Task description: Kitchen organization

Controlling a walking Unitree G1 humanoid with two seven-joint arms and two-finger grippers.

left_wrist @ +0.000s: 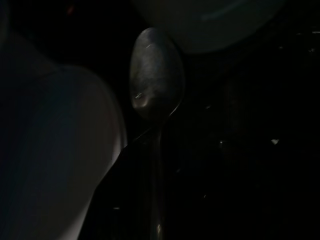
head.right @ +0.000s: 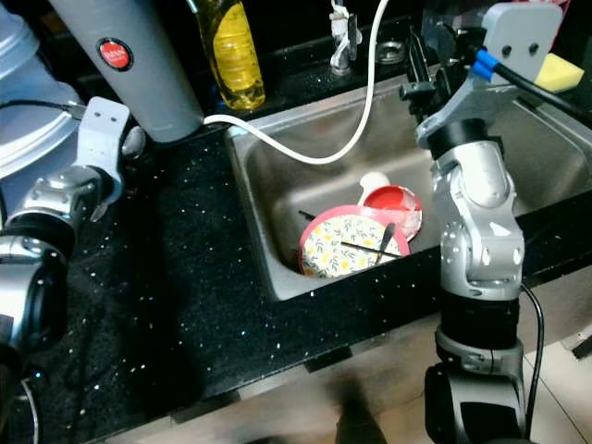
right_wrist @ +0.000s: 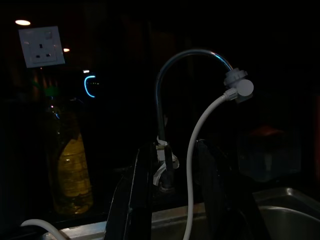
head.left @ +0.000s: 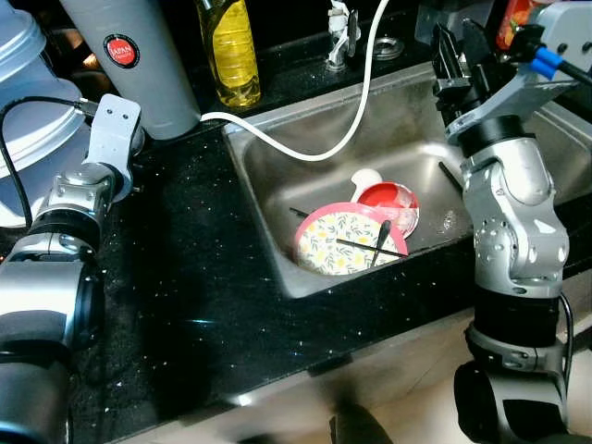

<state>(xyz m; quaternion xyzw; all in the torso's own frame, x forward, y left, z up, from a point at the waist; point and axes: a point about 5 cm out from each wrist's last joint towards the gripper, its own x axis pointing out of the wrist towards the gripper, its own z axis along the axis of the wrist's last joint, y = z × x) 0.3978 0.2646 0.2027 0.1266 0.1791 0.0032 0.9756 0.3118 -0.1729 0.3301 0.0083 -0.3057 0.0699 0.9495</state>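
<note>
A floral plate (head.left: 338, 242) leans in the steel sink (head.left: 268, 180), with a red bowl (head.left: 388, 197) behind it and a black utensil (head.left: 381, 239) across it. My right gripper (head.left: 453, 57) is raised over the sink's back right. Its two black fingers (right_wrist: 142, 192) stand open with nothing between them, pointing toward the faucet (right_wrist: 165, 100). My left arm (head.left: 88, 176) reaches to the back left of the counter, its wrist between a white container and a grey cylinder. In the dark left wrist view a metal spoon (left_wrist: 155, 80) lies straight ahead, handle toward the camera.
A white hose (head.left: 344, 139) runs from the faucet across the sink onto the black counter (head.left: 185, 296). A yellow bottle (head.left: 231, 51), a grey cylinder (head.left: 139, 55) and a large white container (head.left: 23, 102) stand at the back. A yellow sponge (head.right: 558, 69) sits at the far right.
</note>
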